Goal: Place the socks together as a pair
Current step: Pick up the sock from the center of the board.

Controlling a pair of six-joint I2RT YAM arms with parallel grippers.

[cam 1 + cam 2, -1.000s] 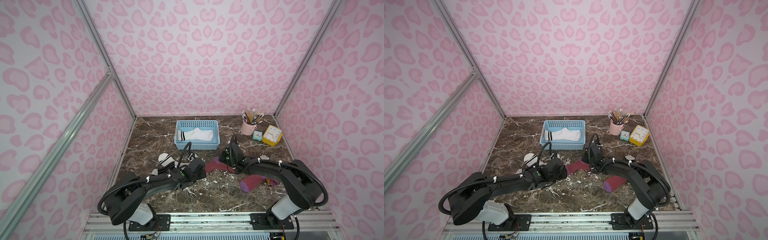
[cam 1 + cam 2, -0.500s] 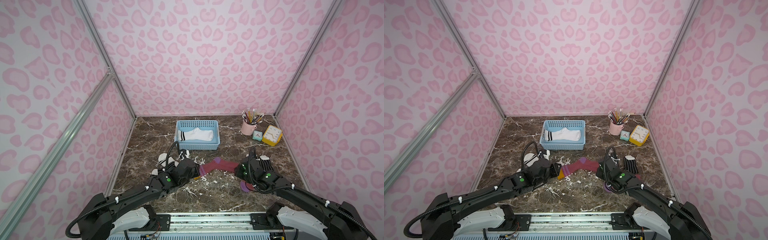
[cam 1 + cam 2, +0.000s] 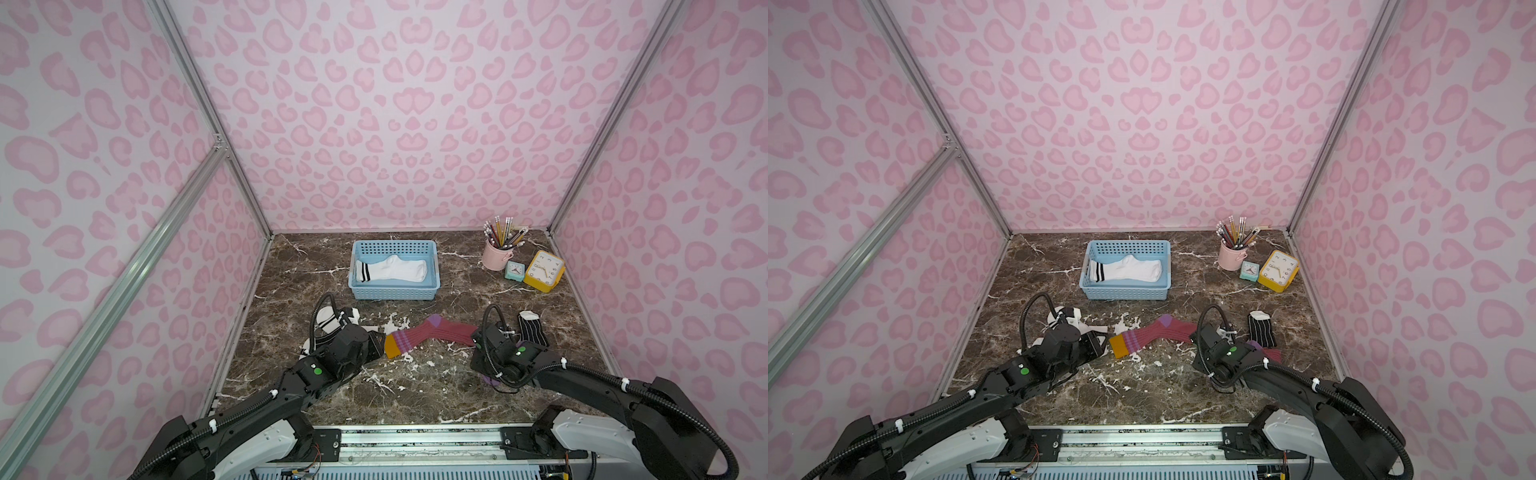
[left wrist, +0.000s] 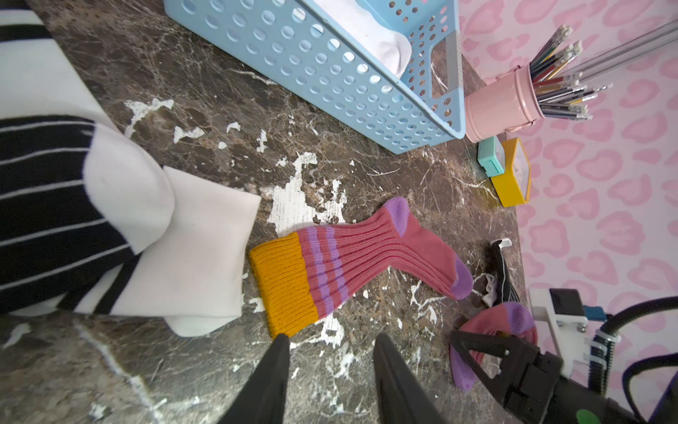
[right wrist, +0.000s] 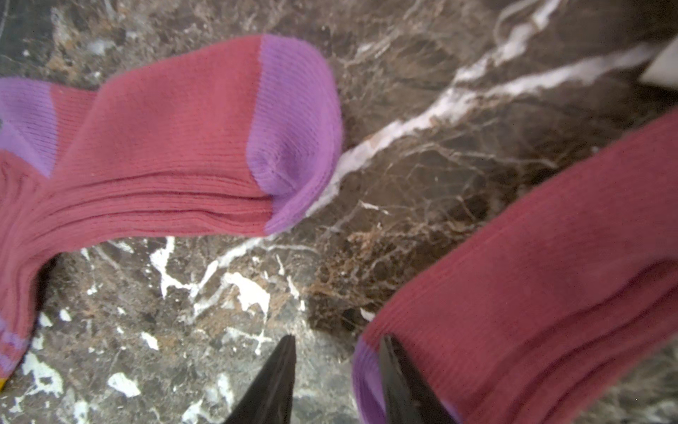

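Note:
A maroon ribbed sock (image 3: 432, 334) (image 3: 1154, 332) with mustard cuff and purple toe lies flat mid-table. My left gripper (image 4: 330, 337) is open just short of its cuff, with only marble between the fingers. My right gripper (image 5: 337, 339) is open beside that sock's toe (image 5: 293, 147). One finger overlaps the purple edge of a second maroon sock (image 5: 532, 257) (image 3: 1271, 353), which lies partly under that arm. A white sock with black bands (image 3: 328, 322) and a black striped sock (image 4: 40, 202) lie at the left. Another black striped sock (image 3: 532, 330) lies at the right.
A blue basket (image 3: 395, 245) at the back centre holds a white sock with two black bands (image 3: 395, 268). A pink pencil cup (image 3: 496, 255), a small teal clock (image 3: 515, 270) and a yellow clock (image 3: 544, 270) stand at the back right. Pink walls enclose three sides.
Both grippers were on the maroon sock a second ago. They have opened, let it go, and drawn back toward the front, leaving it stretched flat on the marble.

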